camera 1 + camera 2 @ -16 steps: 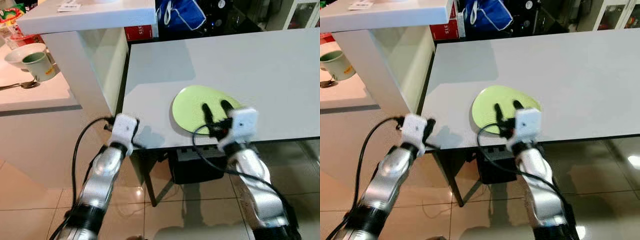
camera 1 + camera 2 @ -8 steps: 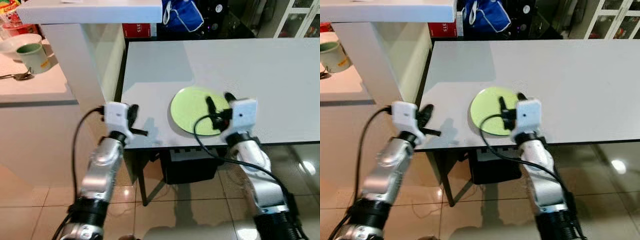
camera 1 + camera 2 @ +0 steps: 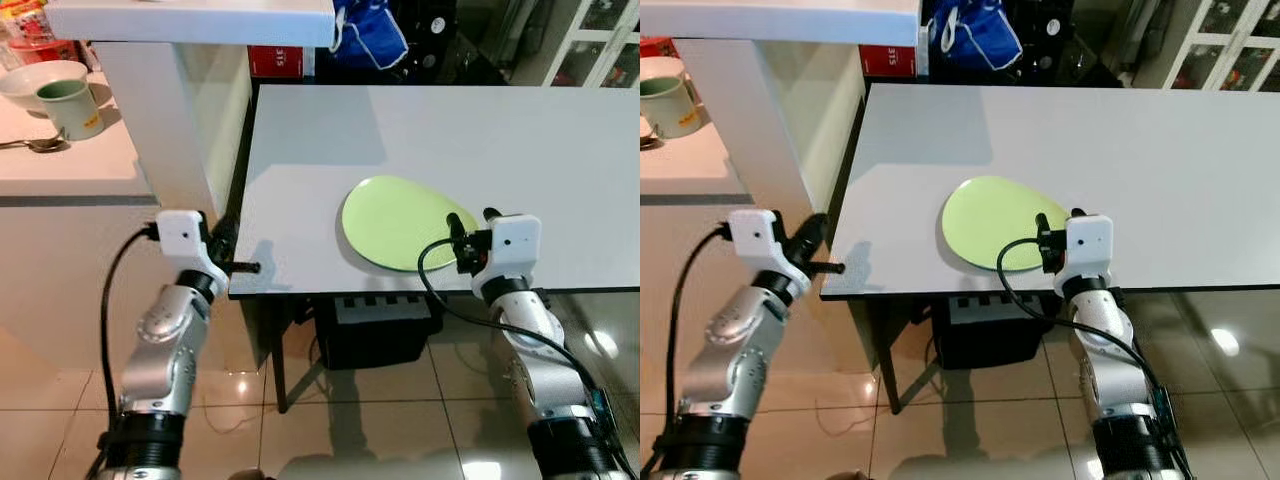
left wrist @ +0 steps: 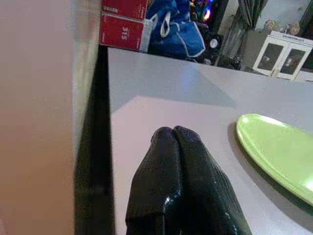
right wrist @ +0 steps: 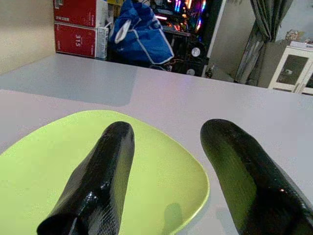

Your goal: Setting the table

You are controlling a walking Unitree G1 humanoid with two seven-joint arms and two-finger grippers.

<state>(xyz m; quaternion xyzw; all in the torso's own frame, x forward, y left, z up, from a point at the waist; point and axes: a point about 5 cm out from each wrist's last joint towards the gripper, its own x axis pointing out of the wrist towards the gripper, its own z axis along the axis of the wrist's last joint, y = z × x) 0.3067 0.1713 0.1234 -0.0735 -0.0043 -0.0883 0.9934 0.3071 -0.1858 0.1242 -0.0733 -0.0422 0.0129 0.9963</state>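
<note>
A: surface [image 3: 520, 130] matt grey, smooth, looks laminate. Plate [image 3: 400, 222] lime green, smooth, slight sheen, plastic or glazed, can't tell.

B: Fingers?

A: right gripper [image 5: 168, 147] fingers glossy black, rubbery, with highlights; left gripper [image 4: 172, 133] same glossy black. Arms brushed silver metal, wrist housings white matt plastic.

B: Floor?

A: floor [image 3: 60, 400] beige tile, very glossy, reflections. Blue bag [image 3: 970, 35] soft cloth. Red boxes [image 4: 124, 22] cardboard. Mug [image 3: 72, 108] green, glazed.
</note>
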